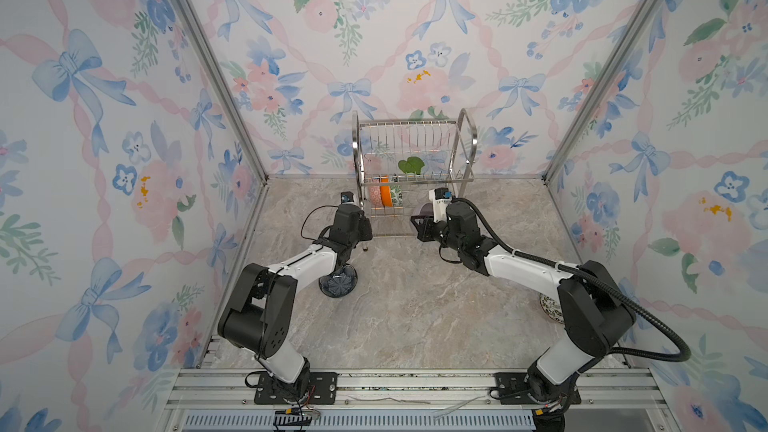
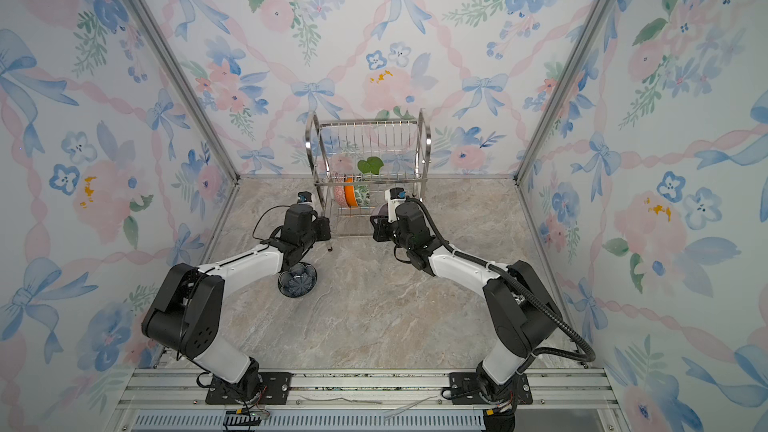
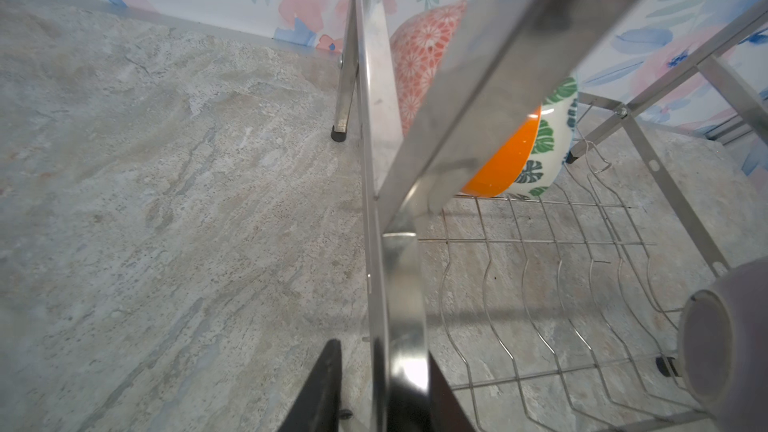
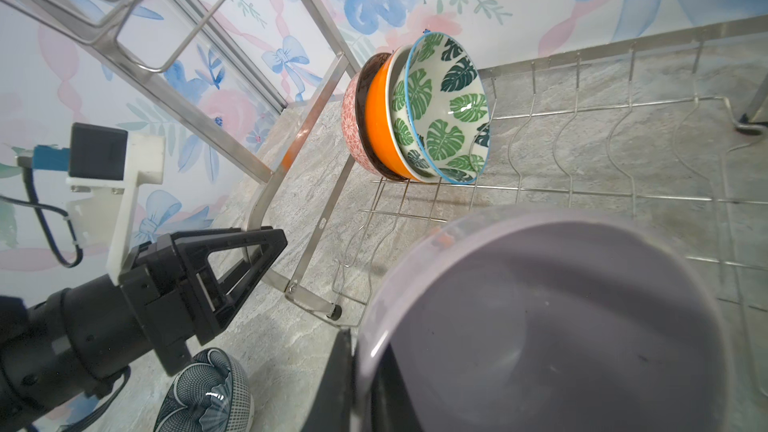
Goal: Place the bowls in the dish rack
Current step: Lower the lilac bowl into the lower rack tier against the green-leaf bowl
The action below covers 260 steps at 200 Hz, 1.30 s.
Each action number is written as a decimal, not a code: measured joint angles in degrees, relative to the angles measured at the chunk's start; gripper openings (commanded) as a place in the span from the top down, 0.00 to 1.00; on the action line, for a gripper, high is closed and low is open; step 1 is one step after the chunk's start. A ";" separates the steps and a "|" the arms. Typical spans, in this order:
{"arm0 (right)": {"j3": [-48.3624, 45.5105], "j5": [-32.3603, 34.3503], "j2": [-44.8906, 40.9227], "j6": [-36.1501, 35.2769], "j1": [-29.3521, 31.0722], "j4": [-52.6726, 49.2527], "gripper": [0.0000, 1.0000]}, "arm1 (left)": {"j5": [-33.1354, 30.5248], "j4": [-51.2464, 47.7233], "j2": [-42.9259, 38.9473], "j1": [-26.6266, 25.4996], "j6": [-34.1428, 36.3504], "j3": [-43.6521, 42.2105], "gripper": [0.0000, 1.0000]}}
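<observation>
- Bowls stowed: pink-patterned bowl (image 4: 351,126), orange bowl (image 4: 376,126) and green leaf-print bowl (image 4: 444,110), on edge and nested together at one end of the lower tier of the dish rack (image 1: 415,122).
- In transit: lilac bowl (image 4: 561,326), tipped on its side just in front of the lower tier, clear of the wires.
- Outstanding: dark blue bowl (image 2: 300,280) upright on the table (image 1: 415,305) under the left forearm; black-and-white floral bowl (image 1: 549,308) near the right elbow, mostly hidden.
- Progress, by my count: about half loaded.
- Right gripper (image 4: 357,384): arm stretched forward, jaws clamped on the lilac bowl's rim.
- Left gripper (image 4: 272,247): arm reaching to the rack's near corner, jaws narrow, straddling the side frame (image 3: 399,305); I cannot tell if they pinch it.
</observation>
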 measured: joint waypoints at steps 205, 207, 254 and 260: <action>21.49 -7.58 22.84 12.90 -7.74 7.50 1.00 | -3.87 -1.97 3.28 -0.57 5.73 4.33 1.00; 21.59 -7.65 23.02 13.07 -7.78 7.76 1.00 | -3.87 -1.97 3.30 -0.57 5.75 4.33 1.00; 24.94 -8.44 28.33 17.22 -8.15 13.11 1.00 | -4.13 -2.03 3.61 -0.74 6.12 4.70 1.00; 25.16 -8.61 28.59 17.49 -8.15 13.73 1.00 | -4.13 -2.05 3.61 -0.74 6.12 4.72 1.00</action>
